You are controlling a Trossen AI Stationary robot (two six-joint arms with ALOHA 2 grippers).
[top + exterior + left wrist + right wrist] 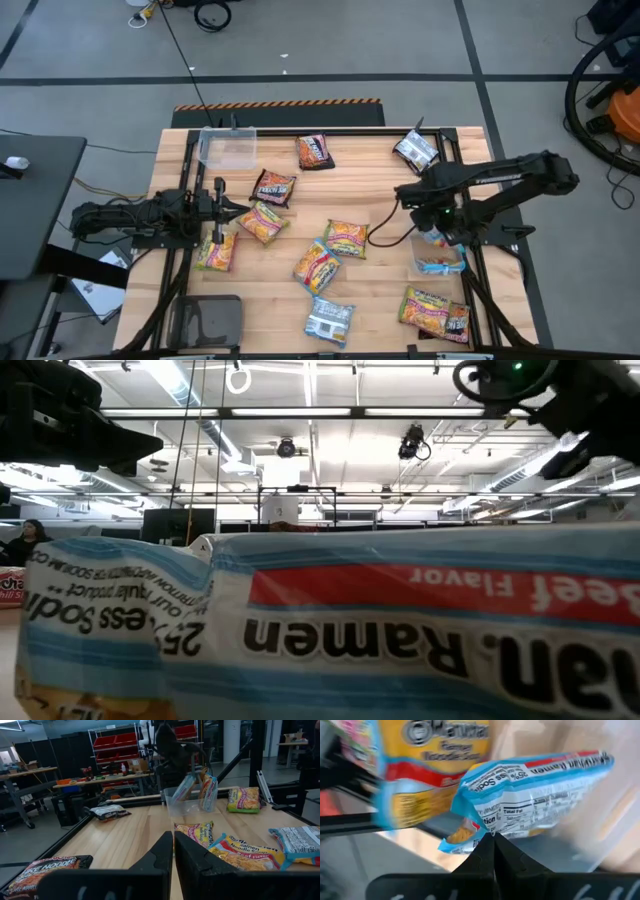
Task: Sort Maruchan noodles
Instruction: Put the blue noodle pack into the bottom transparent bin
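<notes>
My right gripper (pixel 436 228) is shut on a light blue noodle packet (pixel 535 795) over a clear bin (pixel 416 262) at the table's right side. A yellow packet (pixel 208 792) stands in that bin. Several more noodle packets lie loose on the wood: dark ones (pixel 314 152) (pixel 274 187), a silver one (pixel 415 150), yellow ones (pixel 346 238) (pixel 262 222) and a light blue one (pixel 328 320) near the front edge. My left gripper (pixel 173 851) rests shut and level at the table's left side, touching nothing. My right gripper pinches the light blue packet at its crimped edge (pixel 487 829), between the tips of its two fingers. The fingers come from above, slanting down. The packet is lifted and hangs tilted (pixel 184 787) over the clear bin.
A second clear bin (pixel 228 147) stands at the far left. A yellow packet and a dark one lie at the near right corner, another (pixel 216 250) yellow one beside my left arm. Black rails run along the table's sides. The front light blue packet (pixel 400 630) fills the low view.
</notes>
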